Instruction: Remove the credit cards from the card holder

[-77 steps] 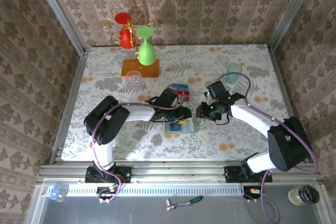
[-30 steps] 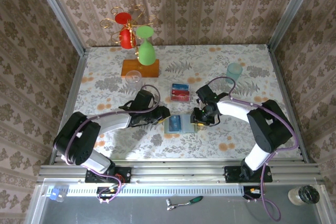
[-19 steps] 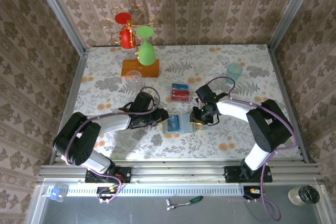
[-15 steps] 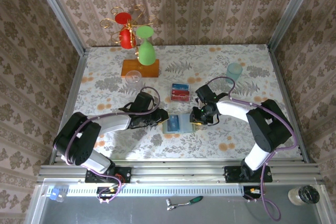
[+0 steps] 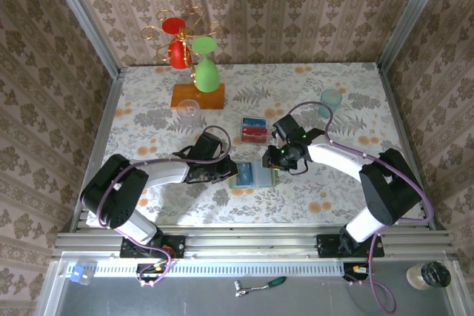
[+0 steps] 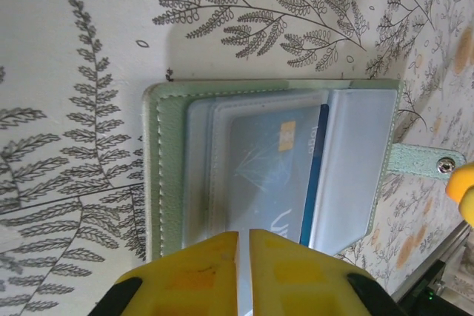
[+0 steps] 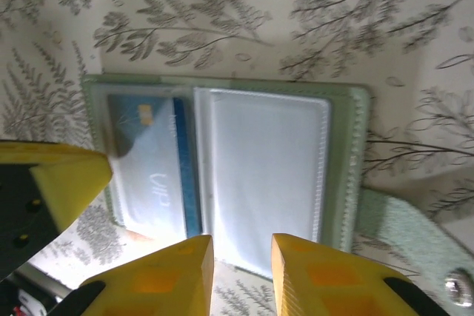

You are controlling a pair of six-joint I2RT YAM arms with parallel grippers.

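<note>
The pale green card holder (image 5: 259,178) lies open on the table. A blue credit card (image 6: 266,160) sits in its left pocket, with its blue edge showing toward the fold (image 7: 152,168). My left gripper (image 6: 244,233) has come in over the holder's edge (image 5: 228,173). Its jaws stand pinched to a thin slit on the near edge of that card. My right gripper (image 7: 242,240) hangs open over the near edge of the empty right pocket (image 5: 272,162), holding nothing. More credit cards (image 5: 255,135), red and blue, lie in the clear tray (image 5: 241,131) behind the holder.
A wooden stand (image 5: 197,95) at the back left holds a red and a green glass, with a clear glass (image 5: 187,107) beside it. A teal cup (image 5: 330,99) stands at the back right. The holder's snap strap (image 6: 426,162) sticks out on its right side.
My left jaws have closed down at the holder's left edge after sliding in a little. The right gripper has shifted slightly up and left at the holder's right side.
</note>
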